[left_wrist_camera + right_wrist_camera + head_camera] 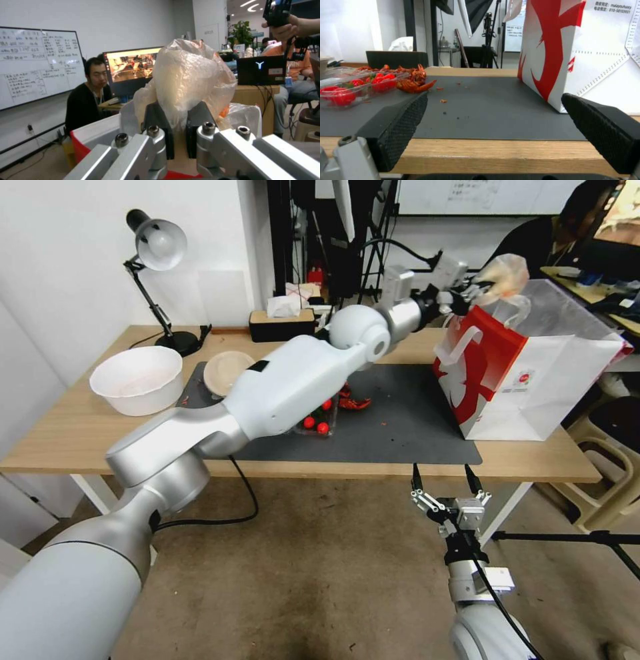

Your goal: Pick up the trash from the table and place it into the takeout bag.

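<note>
On the desk (80, 437), a black lamp (157, 273) stands at the far left corner, a large white bowl (138, 379) sits near the left end, and a round beige lidded bowl (227, 370) rests on the far left corner of the dark grey mat (400, 427). The left arm stretches across the mat, hiding most of the clear tray with cherry tomatoes (317, 425) and the red scraps (353, 401) just beside it. The takeout bag (527, 380) stands upright at the mat's right edge, near the desk's right end. Above the bag's far rim, the left claw (477, 290) is clenched on the small clear bag with beige lump (190, 80), pinching its lower part so it bulges up beyond the fingers (156, 117). The right claw (445, 488) is held just short of the desk's near edge, in front of the takeout bag, released wide and touching nothing.
</note>
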Motion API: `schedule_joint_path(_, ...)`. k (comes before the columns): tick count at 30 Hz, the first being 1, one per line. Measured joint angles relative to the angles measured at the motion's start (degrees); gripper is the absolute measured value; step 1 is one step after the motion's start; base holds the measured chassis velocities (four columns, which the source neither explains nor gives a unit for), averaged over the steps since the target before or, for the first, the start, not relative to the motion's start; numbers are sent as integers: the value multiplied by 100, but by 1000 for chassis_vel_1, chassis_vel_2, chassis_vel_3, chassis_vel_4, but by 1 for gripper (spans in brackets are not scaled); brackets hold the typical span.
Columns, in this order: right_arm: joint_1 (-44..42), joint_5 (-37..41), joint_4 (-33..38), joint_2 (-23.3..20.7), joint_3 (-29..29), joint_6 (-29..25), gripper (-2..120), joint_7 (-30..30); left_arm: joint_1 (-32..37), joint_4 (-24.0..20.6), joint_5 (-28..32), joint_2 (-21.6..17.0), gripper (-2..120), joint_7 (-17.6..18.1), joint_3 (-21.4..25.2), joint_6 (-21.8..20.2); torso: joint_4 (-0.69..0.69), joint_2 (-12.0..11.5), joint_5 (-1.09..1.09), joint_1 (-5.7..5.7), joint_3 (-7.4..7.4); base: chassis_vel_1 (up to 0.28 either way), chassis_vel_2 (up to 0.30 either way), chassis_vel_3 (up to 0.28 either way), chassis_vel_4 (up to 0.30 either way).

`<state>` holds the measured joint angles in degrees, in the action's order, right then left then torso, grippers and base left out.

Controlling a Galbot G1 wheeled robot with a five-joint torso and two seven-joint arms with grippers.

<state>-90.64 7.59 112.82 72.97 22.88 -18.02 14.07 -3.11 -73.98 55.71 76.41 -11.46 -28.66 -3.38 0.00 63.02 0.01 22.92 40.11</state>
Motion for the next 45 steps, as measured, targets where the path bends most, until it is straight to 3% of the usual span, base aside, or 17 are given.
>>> schedule_joint_path(4,-8,-28,37,28,-3,16,100,14,-361,592,74,641,5,-71,-220,0,0,0,0,0,0,0,0,0,0)
schedule_joint_path(11,-21,-59,54,63,-6,23,100,24,-548,1158,72,1285,5,-159,-378,0,0,1,0,0,0,0,0,0,0)
schedule_joint_path(16,5,-67,41,91,-20,30,100,23,-579,1416,46,1557,5,-174,-402,-1,0,0,-1,0,0,0,0,0,0)
schedule_joint_path(21,65,-69,-8,70,-61,50,100,23,-595,1489,31,1587,7,-160,-510,-2,0,0,-1,0,0,0,0,0,0)
schedule_joint_path(32,132,-69,-60,75,-98,59,100,18,-517,1467,-3,1578,49,-126,-606,-14,0,1,-1,0,0,0,0,0,0)
schedule_joint_path(37,132,-69,-59,74,-97,59,100,17,-525,1461,-3,1574,63,-113,-606,-21,0,0,-1,0,0,0,0,0,0)
schedule_joint_path(39,123,-69,-37,79,-94,59,100,17,-525,1436,-4,1571,76,-99,-531,-24,-1,1,-1,0,0,0,0,0,0)
schedule_joint_path(41,122,-69,-34,80,-93,59,100,17,-525,1434,-4,1570,77,-98,-520,-24,-1,1,-1,0,0,0,0,0,0)
schedule_joint_path(45,113,-69,-10,91,-91,59,100,17,-508,1403,-5,1511,95,-61,-361,-34,-2,1,-1,0,-1,0,0,0,0)
